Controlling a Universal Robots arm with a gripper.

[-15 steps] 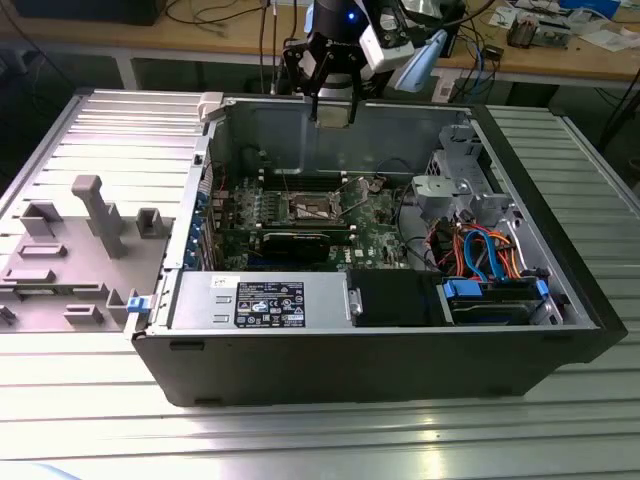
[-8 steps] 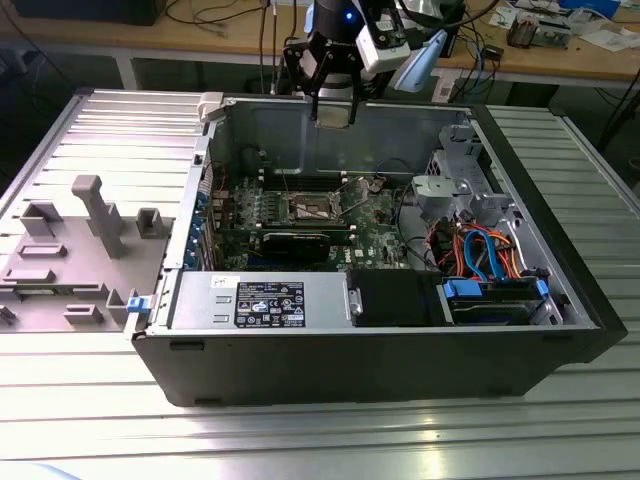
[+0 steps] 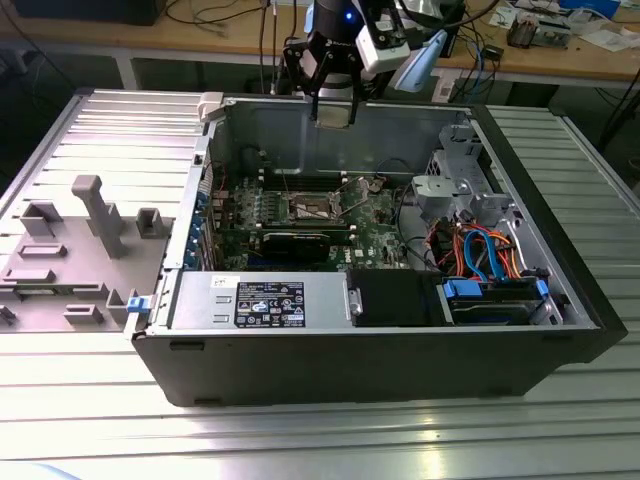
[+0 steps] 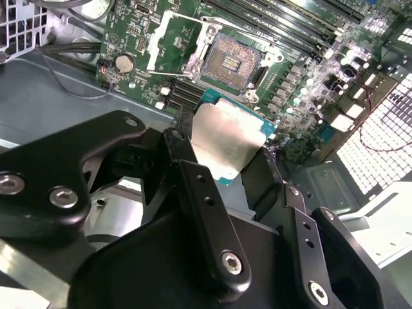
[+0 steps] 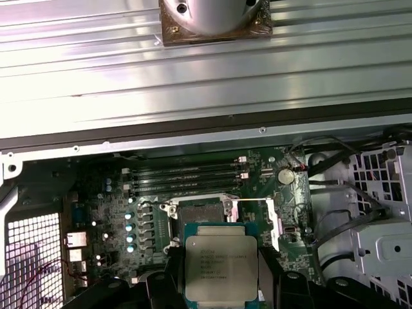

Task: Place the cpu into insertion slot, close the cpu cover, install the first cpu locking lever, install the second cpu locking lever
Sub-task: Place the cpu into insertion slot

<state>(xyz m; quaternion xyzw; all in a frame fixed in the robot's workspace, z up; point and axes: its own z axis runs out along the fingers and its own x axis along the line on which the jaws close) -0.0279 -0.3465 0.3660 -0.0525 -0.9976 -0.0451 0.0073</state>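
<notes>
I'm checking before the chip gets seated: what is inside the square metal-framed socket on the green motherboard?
The square metal-framed socket shows a bare dark contact field, no chip. In the first wrist view the flat silver-grey cpu hides one edge.

You get bright, even overhead light in the exterior view. The ribbed table (image 3: 90,430) shines softly, and the inside of the computer case (image 3: 350,370) sits in shade. In the second wrist view the cpu (image 4: 225,145) top glares near white. In the first wrist view the table is glare-streaked and the motherboard (image 5: 296,212) is dimmer.
</notes>
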